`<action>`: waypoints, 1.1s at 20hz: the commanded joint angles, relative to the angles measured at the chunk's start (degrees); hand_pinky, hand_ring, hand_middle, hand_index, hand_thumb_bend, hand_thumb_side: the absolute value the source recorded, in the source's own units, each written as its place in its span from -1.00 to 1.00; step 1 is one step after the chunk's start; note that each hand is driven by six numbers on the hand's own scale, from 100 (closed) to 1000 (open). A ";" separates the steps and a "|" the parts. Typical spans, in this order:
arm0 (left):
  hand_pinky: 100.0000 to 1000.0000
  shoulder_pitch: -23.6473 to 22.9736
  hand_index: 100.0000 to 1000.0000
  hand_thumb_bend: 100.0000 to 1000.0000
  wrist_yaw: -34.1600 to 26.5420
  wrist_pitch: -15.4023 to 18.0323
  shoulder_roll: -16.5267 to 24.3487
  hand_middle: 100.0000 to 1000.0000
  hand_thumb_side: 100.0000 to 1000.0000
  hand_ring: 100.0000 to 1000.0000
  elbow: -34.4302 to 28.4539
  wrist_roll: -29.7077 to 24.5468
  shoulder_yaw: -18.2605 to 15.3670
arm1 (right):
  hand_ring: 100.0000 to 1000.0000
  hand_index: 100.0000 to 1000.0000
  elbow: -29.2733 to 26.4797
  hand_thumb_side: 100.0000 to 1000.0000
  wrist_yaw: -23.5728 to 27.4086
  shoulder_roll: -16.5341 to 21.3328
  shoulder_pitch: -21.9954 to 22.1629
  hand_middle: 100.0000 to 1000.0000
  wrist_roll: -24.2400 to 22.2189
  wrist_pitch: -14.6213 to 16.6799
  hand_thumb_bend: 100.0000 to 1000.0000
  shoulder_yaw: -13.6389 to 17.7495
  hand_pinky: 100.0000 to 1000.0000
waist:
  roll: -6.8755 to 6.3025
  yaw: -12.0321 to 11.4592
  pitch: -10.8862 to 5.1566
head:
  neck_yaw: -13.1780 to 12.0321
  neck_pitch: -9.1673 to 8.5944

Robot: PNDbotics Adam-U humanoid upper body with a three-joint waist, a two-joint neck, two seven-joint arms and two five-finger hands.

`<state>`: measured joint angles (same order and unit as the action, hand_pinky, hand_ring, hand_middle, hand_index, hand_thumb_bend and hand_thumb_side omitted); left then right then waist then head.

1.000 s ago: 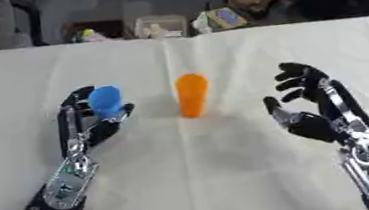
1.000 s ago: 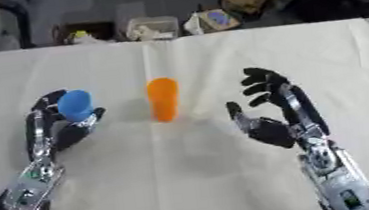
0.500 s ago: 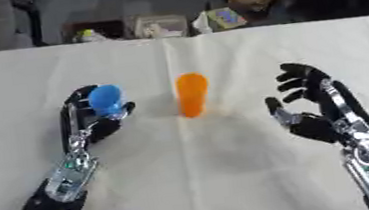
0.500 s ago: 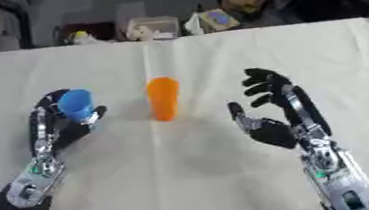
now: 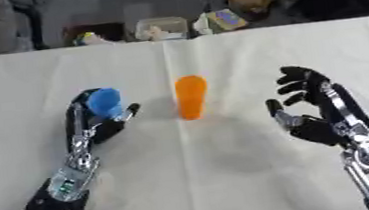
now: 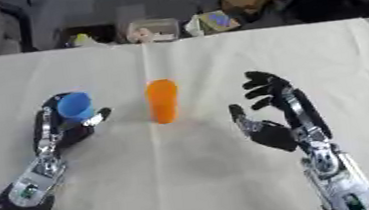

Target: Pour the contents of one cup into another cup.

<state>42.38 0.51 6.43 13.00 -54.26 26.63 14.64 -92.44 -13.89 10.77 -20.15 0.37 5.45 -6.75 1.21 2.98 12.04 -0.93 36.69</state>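
On table, L hand (image 5: 94,125) grips blue cup (image 5: 105,102); R hand (image 5: 316,111) spread beside orange cup (image 5: 191,97).

Both arms are mostly black with silver metal sections. The left hand (image 5: 94,125) has slim black fingers with silver links along them, above a silver wrist with a small greenish mark. The right hand (image 5: 316,111) has a black palm, black fingers and a silver, jointed forearm.

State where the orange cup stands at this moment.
The orange cup stands upright on the table near the middle of both eye views, between the left hand, which holds the blue cup, and the open right hand.
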 commanded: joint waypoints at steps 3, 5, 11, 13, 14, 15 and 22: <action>-0.33 0.99 -0.09 0.18 0.35 -0.57 0.50 -0.47 -1.00 -0.40 -0.78 -1.00 -0.10 | 0.33 0.68 -0.53 -0.76 0.62 0.44 -0.77 0.32 -0.22 0.20 -0.56 -0.02 0.11 | -0.08 -0.01 -1.02 | -0.11 -0.61; -0.50 0.94 -0.21 0.08 0.12 -0.70 0.47 -0.61 -1.00 -0.55 -0.87 -0.63 -0.13 | 0.33 0.68 -0.50 -0.76 0.66 0.45 -0.77 0.32 -0.22 0.20 -0.56 -0.01 0.11 | -0.09 -0.03 -1.04 | -0.09 -0.62; -0.78 0.60 -0.43 0.02 -0.23 -0.97 0.72 -0.86 -1.00 -0.80 -2.02 1.25 0.03 | 0.32 0.68 -0.33 -0.75 0.75 0.52 -0.83 0.32 -0.10 0.16 -0.57 0.07 0.10 | -0.11 -0.07 -1.08 | -0.02 -0.73; -0.78 0.30 -0.43 0.02 -0.17 -1.02 1.08 -0.87 -1.00 -0.80 -3.88 1.97 0.24 | 0.32 0.68 -0.09 -0.76 0.96 0.79 -1.06 0.31 0.02 0.09 -0.57 0.07 0.10 | -0.17 -0.22 -1.09 | 0.02 -0.76; -0.78 0.10 -0.43 0.02 -0.09 -1.26 1.30 -0.87 -1.00 -0.80 -5.04 2.22 0.40 | 0.32 0.68 0.07 -0.77 1.14 1.00 -1.25 0.31 0.09 0.09 -0.57 0.03 0.10 | -0.21 -0.31 -1.09 | 0.04 -0.76; -0.79 -0.19 -0.44 0.02 0.02 -1.61 1.58 -0.87 -1.00 -0.80 -6.50 2.40 0.59 | 0.31 0.68 0.30 -0.78 1.49 1.35 -1.54 0.30 0.21 0.13 -0.58 -0.05 0.09 | -0.31 -0.46 -1.10 | 0.09 -0.77; -0.80 -3.65 -0.44 0.02 -0.03 -7.36 3.50 -0.88 -1.00 -0.81 -19.51 2.69 2.40 | 0.33 0.70 4.41 -0.79 3.37 5.48 -5.69 0.32 0.73 1.52 -0.53 -1.51 0.08 | -1.21 -2.19 -1.18 | 0.81 -1.05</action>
<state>38.01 0.53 0.07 15.05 -70.53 29.23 16.80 -88.21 -10.97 14.42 -24.92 1.03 6.51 -8.14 -0.02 0.64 12.00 -0.31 36.16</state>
